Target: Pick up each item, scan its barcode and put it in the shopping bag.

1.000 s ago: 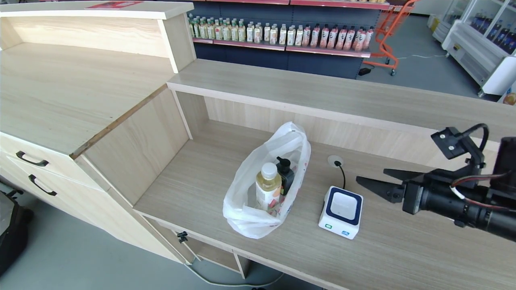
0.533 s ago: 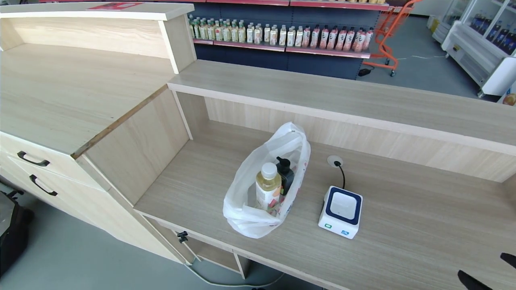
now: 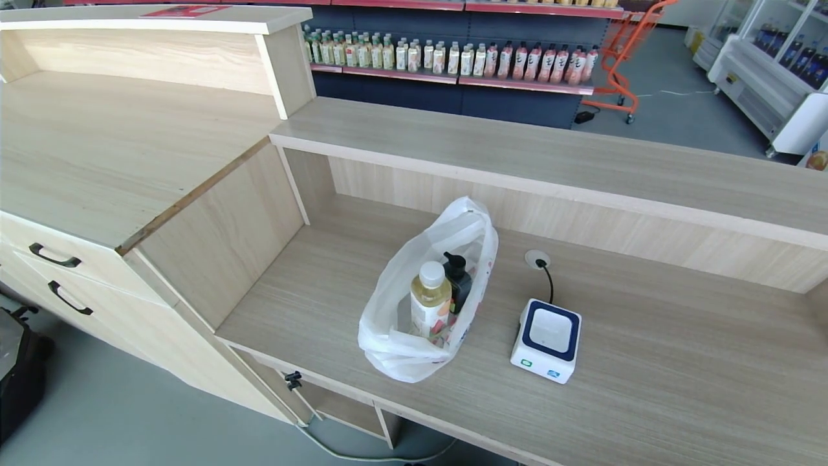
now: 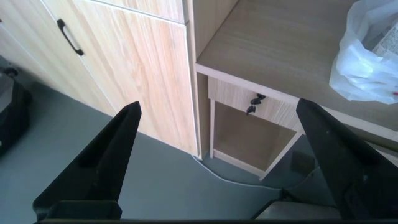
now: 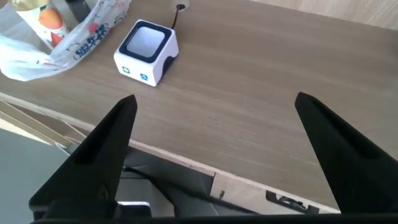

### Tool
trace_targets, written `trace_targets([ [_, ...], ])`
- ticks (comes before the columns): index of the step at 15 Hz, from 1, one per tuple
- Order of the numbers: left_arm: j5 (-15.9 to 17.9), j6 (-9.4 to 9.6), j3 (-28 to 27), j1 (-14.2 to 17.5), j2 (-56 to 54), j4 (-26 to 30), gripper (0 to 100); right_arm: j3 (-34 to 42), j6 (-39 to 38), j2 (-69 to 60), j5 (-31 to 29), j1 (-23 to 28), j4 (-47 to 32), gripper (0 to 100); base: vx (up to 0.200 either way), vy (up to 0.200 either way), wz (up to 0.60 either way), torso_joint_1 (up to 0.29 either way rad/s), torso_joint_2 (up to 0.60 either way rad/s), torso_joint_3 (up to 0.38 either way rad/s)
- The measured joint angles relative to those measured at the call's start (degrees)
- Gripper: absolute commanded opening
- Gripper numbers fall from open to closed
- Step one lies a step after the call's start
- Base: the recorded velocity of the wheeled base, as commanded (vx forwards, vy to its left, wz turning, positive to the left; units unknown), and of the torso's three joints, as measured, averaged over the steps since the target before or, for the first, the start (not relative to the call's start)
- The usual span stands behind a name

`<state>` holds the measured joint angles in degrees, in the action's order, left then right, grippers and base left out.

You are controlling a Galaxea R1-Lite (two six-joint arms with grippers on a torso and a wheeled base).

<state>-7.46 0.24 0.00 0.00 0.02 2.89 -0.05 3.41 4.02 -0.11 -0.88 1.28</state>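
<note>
the left hand has its fingers spread wide, high in front of the desk, above the floor. the right hand is spread wide too, over the desk's near edge. in the head view the scanner sits right of centre, in the lower half of the frame. its cable runs up to a hole in the desk. just left of it, mid-frame, the shopping bag stands open, holding an upright yellow drink bottle and a black pump bottle side by side. drink shelves line the top of the frame.
</note>
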Motion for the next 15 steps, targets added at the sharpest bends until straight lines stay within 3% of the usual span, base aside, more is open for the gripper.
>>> trace_targets([
  [5, 0.00, 0.02, 0.00, 0.00, 0.00, 0.01, 100, 0.05, 0.57, -3.89, 0.98, 1.10, -0.16, 100, 0.000, 0.000, 0.00, 0.000, 0.00, 0.000],
  [12, 0.02, 0.02, 0.00, 0.00, 0.00, 0.00, 100, 0.05, 0.71, -4.27, 1.04, 1.12, -0.16, 100, 0.000, 0.000, -0.60, 0.006, 0.00, 0.002],
  [15, 0.02, 0.02, 0.00, 0.00, 0.00, 0.01, 100, 0.02, -0.30, -4.27, 0.84, 1.15, -0.17, 100, 0.000, 0.000, 0.00, 0.000, 0.00, 0.000],
])
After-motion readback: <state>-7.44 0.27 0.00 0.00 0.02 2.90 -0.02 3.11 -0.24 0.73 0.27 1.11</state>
